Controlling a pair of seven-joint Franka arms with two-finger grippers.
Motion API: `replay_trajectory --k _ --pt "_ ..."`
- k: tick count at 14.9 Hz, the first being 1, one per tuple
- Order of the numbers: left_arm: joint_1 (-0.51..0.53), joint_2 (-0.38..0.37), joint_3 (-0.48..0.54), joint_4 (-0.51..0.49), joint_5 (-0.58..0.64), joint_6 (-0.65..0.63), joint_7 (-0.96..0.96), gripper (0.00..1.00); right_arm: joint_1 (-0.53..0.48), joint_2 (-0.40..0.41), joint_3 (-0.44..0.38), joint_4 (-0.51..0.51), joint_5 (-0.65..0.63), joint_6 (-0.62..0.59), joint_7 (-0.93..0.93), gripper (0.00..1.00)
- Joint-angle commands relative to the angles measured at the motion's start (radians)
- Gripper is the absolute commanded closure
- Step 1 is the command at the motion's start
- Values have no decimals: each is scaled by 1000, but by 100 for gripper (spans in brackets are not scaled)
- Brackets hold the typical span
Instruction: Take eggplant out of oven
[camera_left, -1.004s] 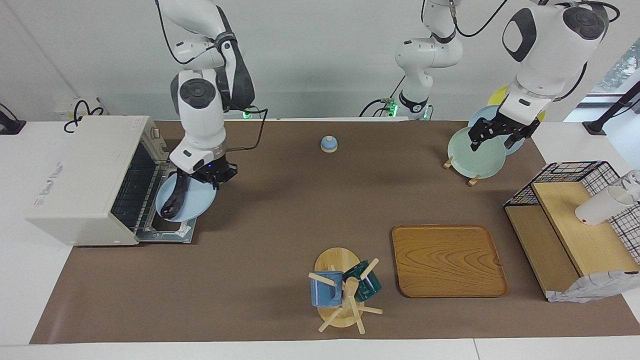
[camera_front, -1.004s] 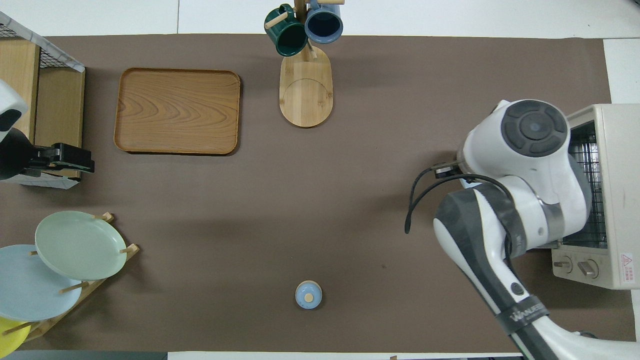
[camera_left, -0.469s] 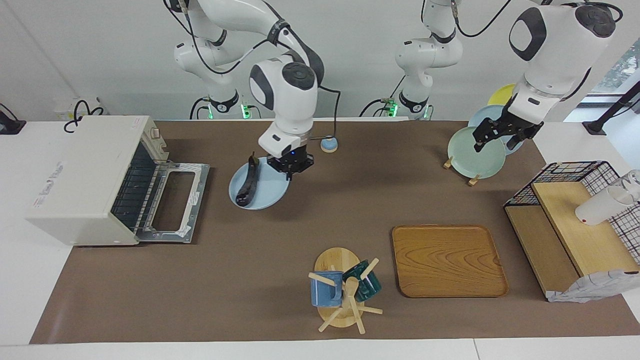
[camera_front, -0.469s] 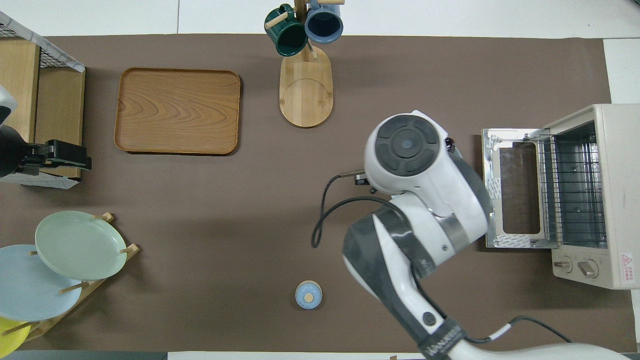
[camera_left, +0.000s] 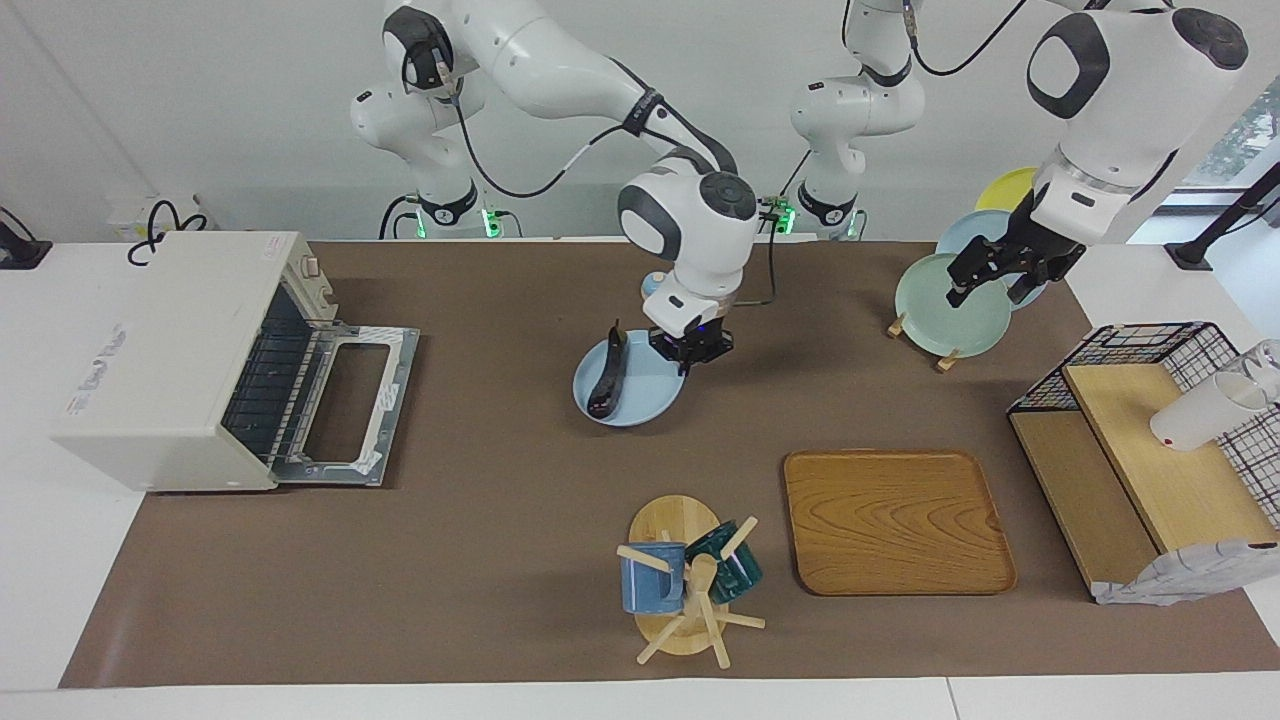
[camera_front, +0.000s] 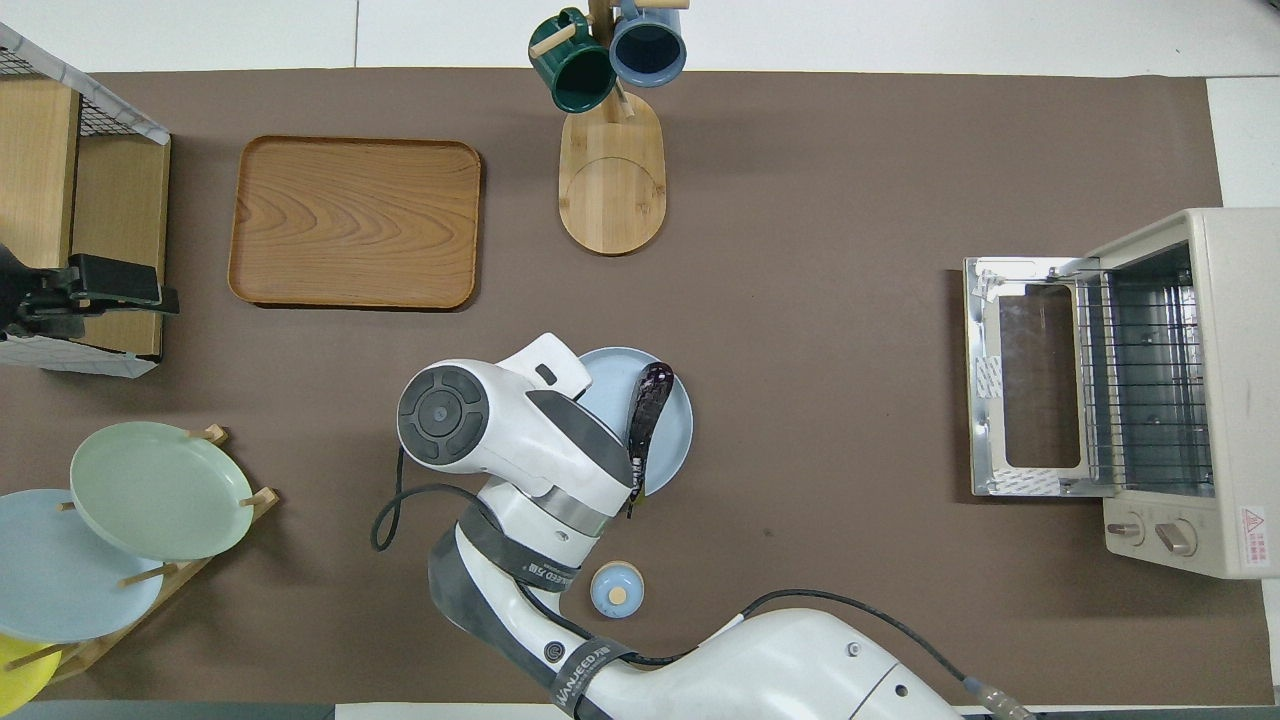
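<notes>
The eggplant (camera_left: 608, 382) lies dark and slim on a round light blue plate (camera_left: 645, 400) at the middle of the table; both also show in the overhead view, the eggplant (camera_front: 648, 410) on the plate (camera_front: 675, 440). My right gripper (camera_left: 690, 352) is shut on the plate's rim at the side toward the left arm's end. Whether the plate rests on the mat I cannot tell. The white oven (camera_left: 160, 350) stands at the right arm's end, its glass door (camera_left: 350, 405) dropped open and its rack (camera_front: 1145, 390) bare. My left gripper (camera_left: 995, 280) waits open over the edge of the wooden box beside the plate rack.
A small blue lidded pot (camera_front: 617, 590) sits nearer to the robots than the plate. A mug tree (camera_left: 685, 580) and a wooden tray (camera_left: 895, 520) stand farther out. A rack with a green plate (camera_left: 940, 300) and a wire basket (camera_left: 1140, 440) holding a white cup (camera_left: 1200, 410) are at the left arm's end.
My right gripper has carried the blue plate with the eggplant from the oven's open door to the table's middle. The oven stays open. The left gripper has hardly moved.
</notes>
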Motion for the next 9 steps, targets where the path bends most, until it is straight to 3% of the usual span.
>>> replay_trajectory --k 1,2,3,5,6,7,9 --pt "3 -26 -1 -33 -20 24 -23 0 -20 21 6 26 -1 59 19 100" --pt "3 -26 -1 -33 -20 24 -23 0 -23 23 6 25 5 95 25 100" --pt "3 -25 -1 -33 -20 24 -23 0 -28 24 6 20 11 122 60 88" --pt "3 -25 -1 -33 -20 24 -23 0 -28 21 3 29 8 111 72 75" --pt "3 -26 -1 -33 -20 24 -25 0 -46 11 1 31 8 104 71 61" --pt "3 -25 -1 -31 -20 24 -37 0 -69 -4 1 32 8 88 63 56" --pt "2 -25 -1 -31 -20 26 -69 0 -115 -47 0 31 8 14 -16 57"
